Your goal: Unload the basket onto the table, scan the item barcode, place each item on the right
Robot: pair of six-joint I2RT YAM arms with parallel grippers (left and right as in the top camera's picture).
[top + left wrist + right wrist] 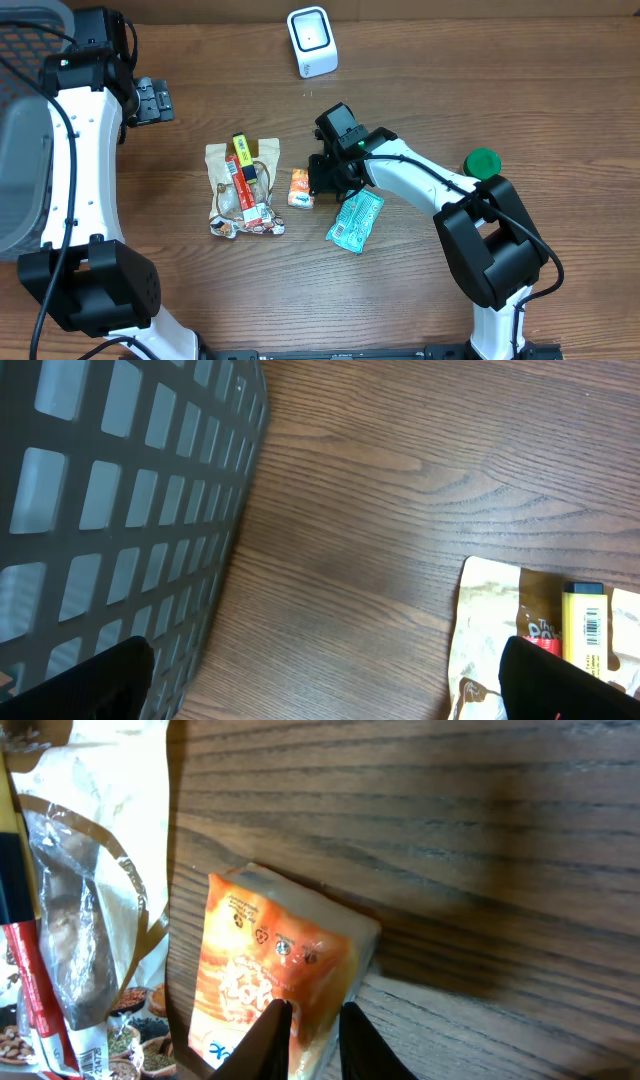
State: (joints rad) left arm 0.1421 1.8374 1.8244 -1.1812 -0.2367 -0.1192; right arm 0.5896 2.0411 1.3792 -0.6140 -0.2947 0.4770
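While we are looking down on the wooden table (450, 90), the grey mesh basket (20, 150) is taking up its left edge. Our left arm (80, 170) is reaching along beside it, and the left gripper (152, 100) is hanging near the far left corner with its jaws standing wide apart over bare wood. Our right arm (420, 180) is stretching from the near right edge toward the middle of the table. A pile of items is lying in the middle, and a teal packet (355, 220) is lying to its right, nearer the front edge. The white scanner (312, 40) is standing at the far edge, well apart from the pile. A green round object (482, 162) is sitting toward the right edge, beside the right arm. The orange packet (300, 188) is lying flat between the pile and the teal packet, and the right gripper (312, 1035) is at its edge, fingers nearly together.
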